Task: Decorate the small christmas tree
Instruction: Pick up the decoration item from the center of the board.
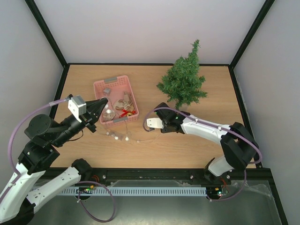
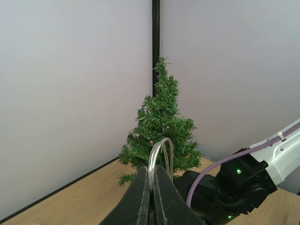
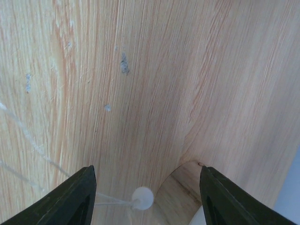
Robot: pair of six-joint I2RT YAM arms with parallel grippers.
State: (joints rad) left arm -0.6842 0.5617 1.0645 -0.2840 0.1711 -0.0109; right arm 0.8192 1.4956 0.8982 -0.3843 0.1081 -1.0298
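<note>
The small christmas tree (image 1: 183,82) stands upright at the back right of the table; in the left wrist view the tree (image 2: 159,117) rises straight ahead. My left gripper (image 1: 105,101) hovers over the near edge of the pink basket. It is shut on a loop of clear string (image 2: 161,152) that arches above its fingertips. A thin clear garland with white beads (image 1: 125,138) trails across the table. My right gripper (image 1: 151,125) is low over the table in front of the tree, open. A white bead (image 3: 142,198) on its string lies between the fingers (image 3: 79,197), untouched.
The pink basket (image 1: 100,86) at the back left holds several small ornaments, some wooden and red. Black frame posts and white walls close in the table on three sides. The right arm (image 2: 243,180) lies low between the left gripper and the tree.
</note>
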